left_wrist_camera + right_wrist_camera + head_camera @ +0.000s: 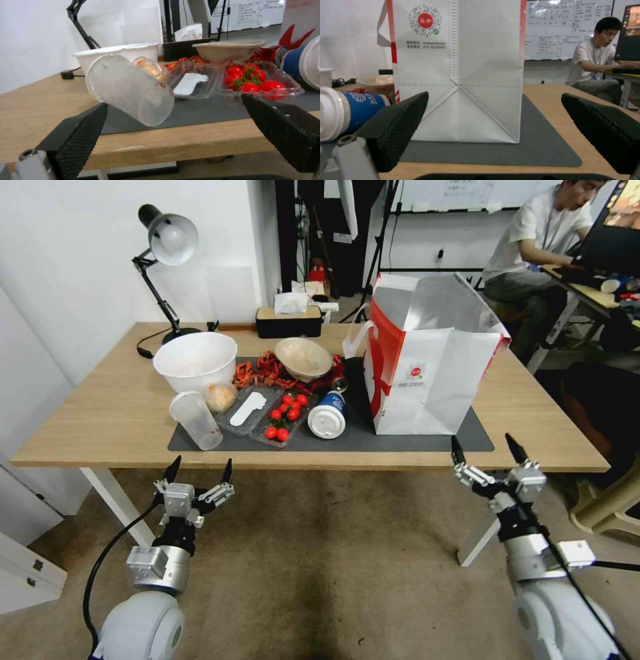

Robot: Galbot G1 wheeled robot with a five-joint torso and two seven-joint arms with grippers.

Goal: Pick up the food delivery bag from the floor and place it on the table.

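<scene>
The food delivery bag (427, 360) stands upright on the dark grey mat (467, 437) at the right of the table (100, 413); it is white with red sides, a silver lining and a round red logo. Its white front (460, 75) faces my right gripper (495, 117). That right gripper (488, 451) is open, empty, just before the table's front edge near the bag. My left gripper (200, 471) is open and empty, before the front edge on the left, above the floor (320, 567). The open left gripper (173, 117) faces a tipped clear cup (130, 88).
On the mat lie a white bowl (195, 360), a clear cup (195, 420), trays with tomatoes (283, 417), a paper bowl (303, 358) and a blue cup (328, 417) on its side. A desk lamp (167, 247) and tissue box (289, 320) stand behind.
</scene>
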